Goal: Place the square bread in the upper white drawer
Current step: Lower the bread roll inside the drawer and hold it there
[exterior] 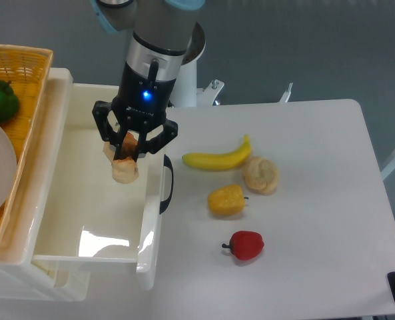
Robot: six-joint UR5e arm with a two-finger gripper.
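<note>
1. Gripper (pixel 125 155) at upper left of centre: we see it clamped on the square bread (pixel 122 164).
2. We see the bread held above the upper white drawer (pixel 84 200), near its black handle (pixel 167 189).

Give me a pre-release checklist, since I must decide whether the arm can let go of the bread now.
1. Grip: the gripper is shut on the square bread, which hangs below its fingers. Ok.
2. Position: the bread appears over the inside of the upper white drawer, left of the front wall with the black handle. Ok.
3. Drawer open, nothing seen lying on its floor under the bread. Ok.
4. Height above the drawer floor: a single view from above. Cannot tell.
5. Clearance between gripper and front wall: close in this view. Cannot tell.
6. Banana and bun lie apart on the table, out of the way. Ok.
</note>
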